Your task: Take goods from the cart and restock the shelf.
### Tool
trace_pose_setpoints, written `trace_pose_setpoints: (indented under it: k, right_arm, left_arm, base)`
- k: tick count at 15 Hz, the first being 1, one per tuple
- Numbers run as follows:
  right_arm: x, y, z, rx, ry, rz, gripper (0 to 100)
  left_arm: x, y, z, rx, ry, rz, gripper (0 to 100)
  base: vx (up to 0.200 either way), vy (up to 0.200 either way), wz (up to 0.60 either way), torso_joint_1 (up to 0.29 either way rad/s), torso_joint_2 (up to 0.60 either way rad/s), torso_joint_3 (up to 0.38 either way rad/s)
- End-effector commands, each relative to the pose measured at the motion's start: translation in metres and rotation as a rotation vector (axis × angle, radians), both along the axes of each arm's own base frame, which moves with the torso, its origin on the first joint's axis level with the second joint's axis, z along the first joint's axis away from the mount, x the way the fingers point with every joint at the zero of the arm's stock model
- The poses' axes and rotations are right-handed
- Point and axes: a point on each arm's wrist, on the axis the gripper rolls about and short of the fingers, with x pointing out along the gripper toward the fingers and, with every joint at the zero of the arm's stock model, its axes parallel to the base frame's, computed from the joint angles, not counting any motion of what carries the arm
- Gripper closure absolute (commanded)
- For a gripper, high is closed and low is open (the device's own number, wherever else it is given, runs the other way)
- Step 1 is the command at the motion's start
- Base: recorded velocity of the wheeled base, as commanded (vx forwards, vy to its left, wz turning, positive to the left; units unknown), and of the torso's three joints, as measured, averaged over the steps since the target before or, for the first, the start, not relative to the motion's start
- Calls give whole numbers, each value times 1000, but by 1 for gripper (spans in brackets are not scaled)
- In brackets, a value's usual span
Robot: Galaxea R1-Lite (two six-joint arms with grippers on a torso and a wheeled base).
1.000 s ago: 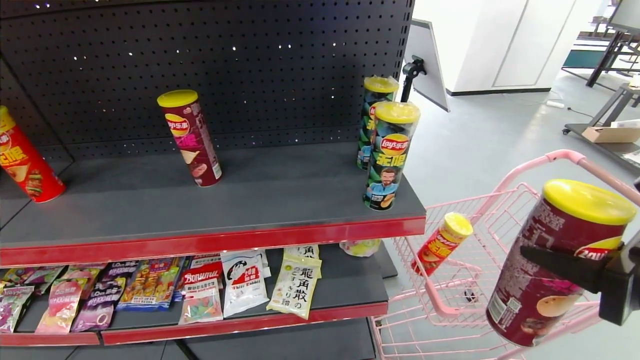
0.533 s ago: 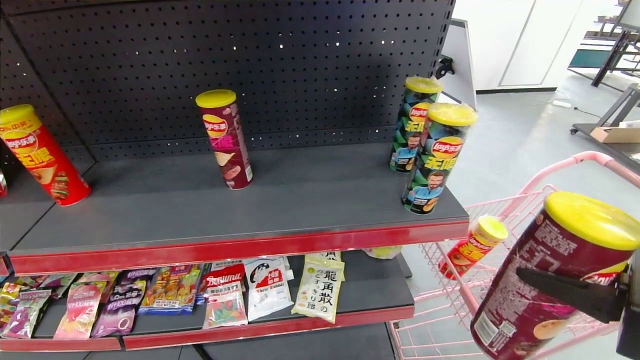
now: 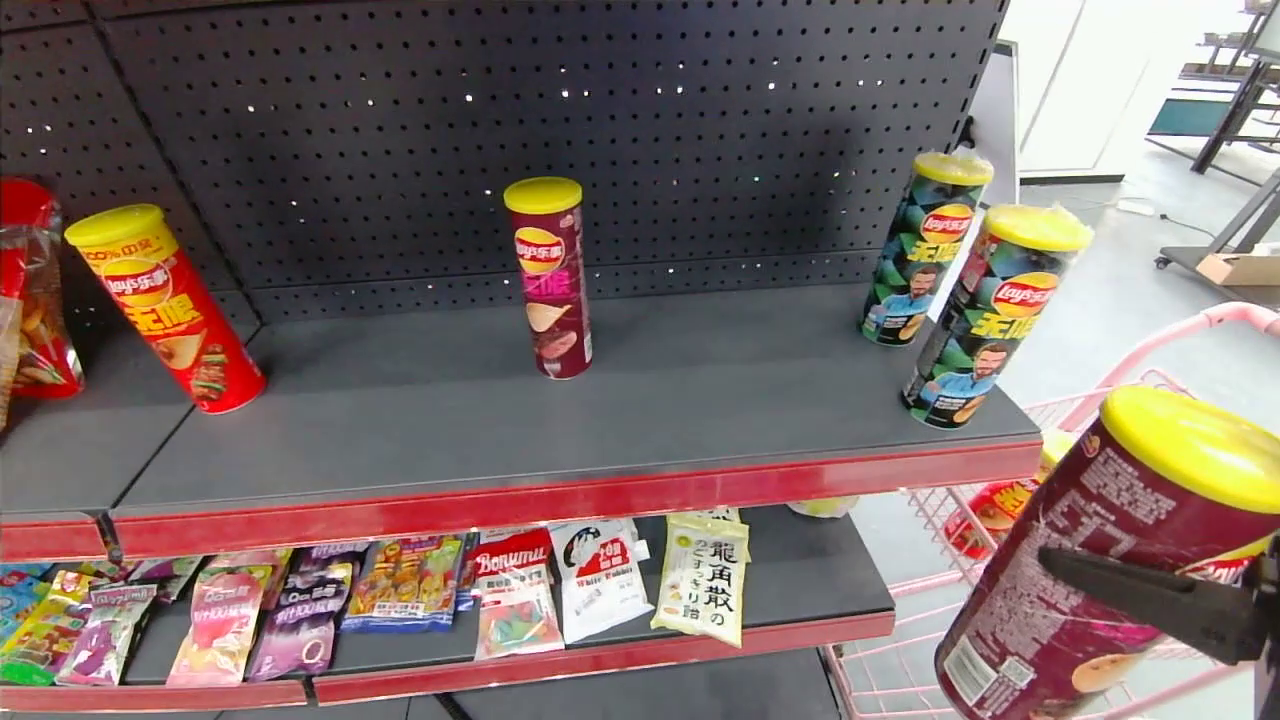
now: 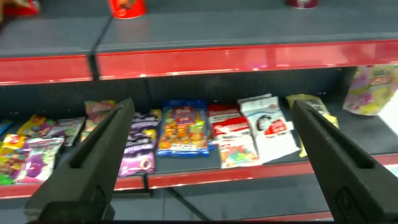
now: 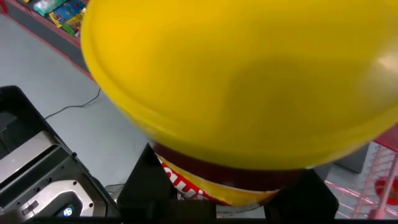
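Right gripper [image 3: 1150, 600] pinches a maroon chip can [image 3: 1060, 590] across its upper body, yellow lid up, can tilted. The held can is well right of and lower than the shelved maroon can [image 3: 548, 280], out past the shelf end and over the pink cart [image 3: 1225, 318]. Left gripper [image 4: 211, 155] is spread wide with nothing between its fingers (it faces the snack bags [image 4: 186, 127] one level below the shelved maroon can).

Step in hand, as judged: carry the held can to the upper shelf [image 3: 600, 420] and stand it there. To do it well, the arm lifts the base above the red lip first, rights the can, then aims for bare board just right of the shelved maroon can. It keeps apart from the two green cans [image 3: 1000, 310] farther right, since the front one stands near the edge and looks easy to tip. The base goes flat before the fingers part, because a tall narrow can likely topples if let go tilted.
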Motion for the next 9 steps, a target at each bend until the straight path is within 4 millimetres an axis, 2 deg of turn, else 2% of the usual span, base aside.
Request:
trace_pose_setpoints:
  k: [1,7,9]
  right_arm:
    - [-2,1,-1,0,-1,10,100]
    - [-2,1,0,2,-1,10,100]
    - [-1,1,1,3,-6,10,100]
  left_arm:
    - [0,0,0,0,0,0,0]
    - [0,0,0,0,0,0,0]
    - [0,0,0,1,2,0,0]
  base:
    - [0,200,0,-2,7,-7]
    - [0,0,0,0,0,0]
    - [200,0,0,-2,0,7]
